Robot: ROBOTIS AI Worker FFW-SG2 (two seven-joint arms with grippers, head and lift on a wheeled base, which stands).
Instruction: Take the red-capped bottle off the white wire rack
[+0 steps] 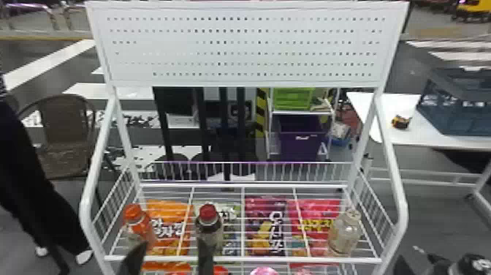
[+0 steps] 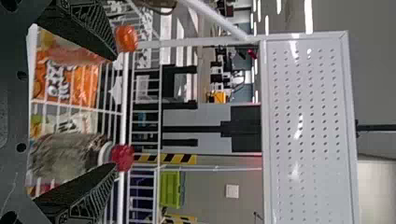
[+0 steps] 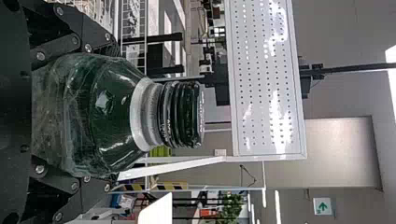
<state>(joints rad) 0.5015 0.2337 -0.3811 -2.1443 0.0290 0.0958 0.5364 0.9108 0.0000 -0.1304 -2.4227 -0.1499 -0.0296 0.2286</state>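
You had three bottles standing upright on the rack's [image 1: 243, 259] wire shelf: one orange-capped bottle [image 1: 137, 221] at the left, the red-capped bottle [image 1: 208, 223] second, and one pale-capped bottle [image 1: 343, 234] at the right. Four bags lay under and around them, one each of orange bag [image 1: 170, 210], green-white bag [image 1: 230, 237], purple bag [image 1: 265, 223] and red bag [image 1: 318, 223].

Your left gripper [image 1: 174, 244] was spread wide and gripping nothing, its two fingers at the front edge of the shelf. One finger overlapped the orange-capped bottle in view, the other the red-capped bottle; you could not tell whether either touched.

Your right gripper [image 1: 438, 260] was at the lower right of the head view, clamped around a fourth bottle, one black-capped bottle [image 3: 102, 112]. Behind the rack you had one green crate [image 1: 292, 98] above one purple bin [image 1: 301, 137], and one table [image 1: 434, 140] at the right.
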